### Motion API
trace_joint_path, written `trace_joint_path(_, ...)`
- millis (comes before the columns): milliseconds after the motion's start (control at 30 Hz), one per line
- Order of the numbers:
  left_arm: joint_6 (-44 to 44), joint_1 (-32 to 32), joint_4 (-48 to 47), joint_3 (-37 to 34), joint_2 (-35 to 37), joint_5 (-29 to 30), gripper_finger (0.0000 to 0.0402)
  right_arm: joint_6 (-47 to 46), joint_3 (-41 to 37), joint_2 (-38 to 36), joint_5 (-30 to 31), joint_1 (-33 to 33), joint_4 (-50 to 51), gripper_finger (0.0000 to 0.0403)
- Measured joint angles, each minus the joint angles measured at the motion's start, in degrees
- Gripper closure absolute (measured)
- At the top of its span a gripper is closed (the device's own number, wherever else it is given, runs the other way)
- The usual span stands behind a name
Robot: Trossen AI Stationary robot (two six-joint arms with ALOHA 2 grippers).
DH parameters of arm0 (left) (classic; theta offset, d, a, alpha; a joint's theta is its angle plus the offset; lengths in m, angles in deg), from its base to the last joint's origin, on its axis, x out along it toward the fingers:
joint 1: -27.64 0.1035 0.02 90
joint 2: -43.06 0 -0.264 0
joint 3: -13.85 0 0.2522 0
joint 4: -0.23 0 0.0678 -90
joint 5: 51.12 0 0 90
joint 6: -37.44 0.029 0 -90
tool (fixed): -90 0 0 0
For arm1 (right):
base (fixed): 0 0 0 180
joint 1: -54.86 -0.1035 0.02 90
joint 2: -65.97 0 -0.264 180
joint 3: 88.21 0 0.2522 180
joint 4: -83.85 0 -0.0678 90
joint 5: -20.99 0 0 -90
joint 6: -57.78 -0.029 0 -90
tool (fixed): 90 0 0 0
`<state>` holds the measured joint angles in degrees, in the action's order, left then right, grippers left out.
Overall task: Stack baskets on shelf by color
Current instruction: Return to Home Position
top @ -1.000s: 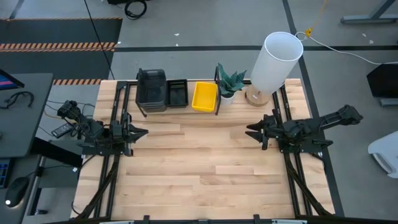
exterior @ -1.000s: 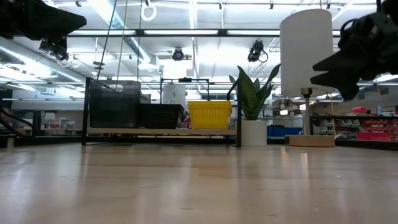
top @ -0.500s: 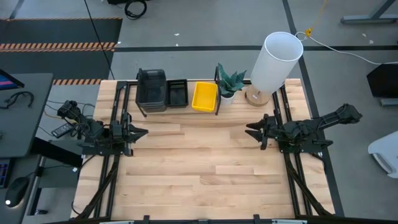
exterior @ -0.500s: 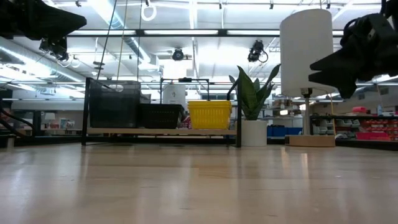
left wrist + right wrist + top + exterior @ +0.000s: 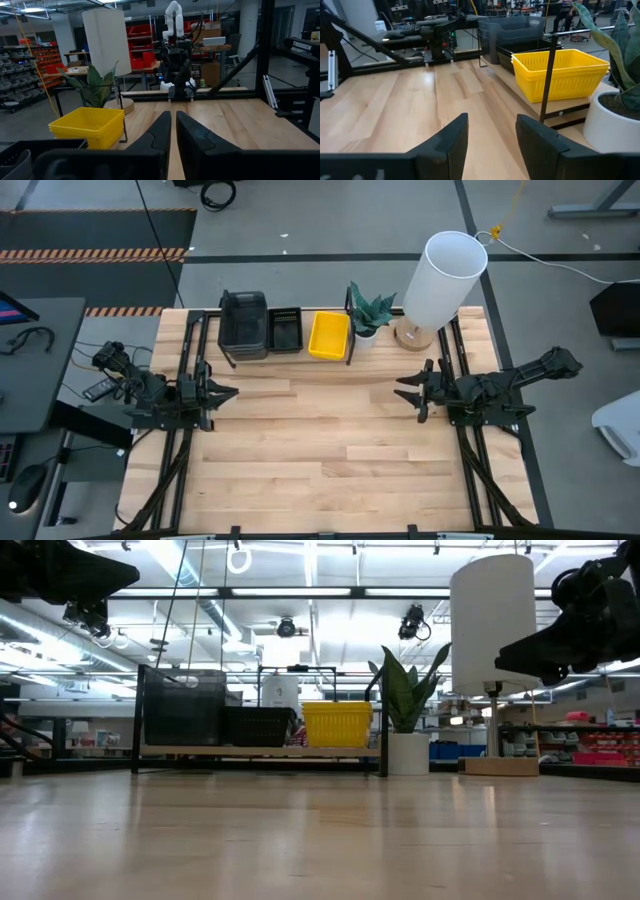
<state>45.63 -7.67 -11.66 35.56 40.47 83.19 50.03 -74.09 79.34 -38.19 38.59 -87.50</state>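
Note:
Three groups of baskets sit on the shelf (image 5: 260, 751) at the table's far edge. From left to right they are a dark grey stack (image 5: 243, 318), a black slatted basket (image 5: 285, 330) and a yellow basket (image 5: 329, 335). My left gripper (image 5: 228, 392) hovers shut over the table's left side, well short of the shelf. My right gripper (image 5: 403, 392) hovers open over the right side, raised above the tabletop. In the right wrist view the yellow basket (image 5: 560, 72) lies ahead of the open fingers, apart from them.
A potted plant (image 5: 370, 315) stands just right of the shelf's wire end. A tall white lamp (image 5: 440, 278) on a wooden base stands farther right at the far edge. Bare wood (image 5: 320, 440) stretches between the arms and toward the near edge.
My right gripper has rolled a little about its own axis while staying in place above the table's right side. The baskets and my left arm have kept still.

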Motion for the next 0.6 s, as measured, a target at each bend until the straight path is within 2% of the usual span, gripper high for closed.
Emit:
trace_joint_path(333,0.0,-0.02,0.0,0.0,0.0,0.0,0.0376,0.0,0.0,0.0,-0.02,0.0,0.0,0.0232)
trace_joint_path(600,0.0,0.0,0.0,0.0,0.0,0.0,0.0367,-0.02,0.0,0.0,-0.07,0.0,0.0,0.0231)
